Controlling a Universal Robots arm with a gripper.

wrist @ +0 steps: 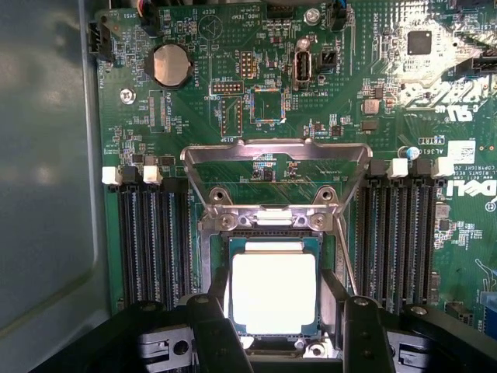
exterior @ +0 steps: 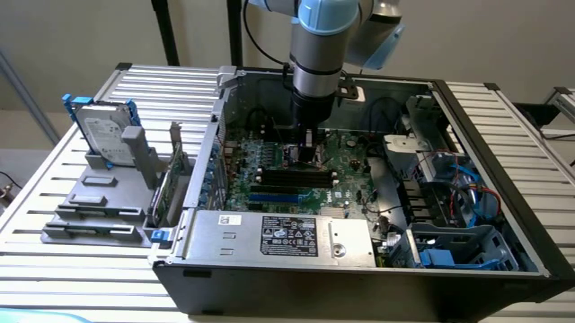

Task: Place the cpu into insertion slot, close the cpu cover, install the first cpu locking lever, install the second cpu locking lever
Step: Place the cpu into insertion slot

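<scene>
the cpu [wrist: 273, 294] lies flat, pale face up, in the insertion slot [wrist: 203, 252], near the middle of the green motherboard [wrist: 194, 116] between two banks of black memory slots [wrist: 151, 233]. the cpu cover [wrist: 276, 146] stands swung up, off the chip. the gripper [wrist: 283, 311] hangs low over the socket inside the open computer case [exterior: 503, 168], its fingers [wrist: 213, 330] spread wide on either side of the chip.

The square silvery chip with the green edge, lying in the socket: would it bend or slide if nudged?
Probably stiff: the square silvery chip has a flat metal face. It likely won't slide, since the grey-rimmed socket frames it. Probably light too, being thin and small.
</scene>
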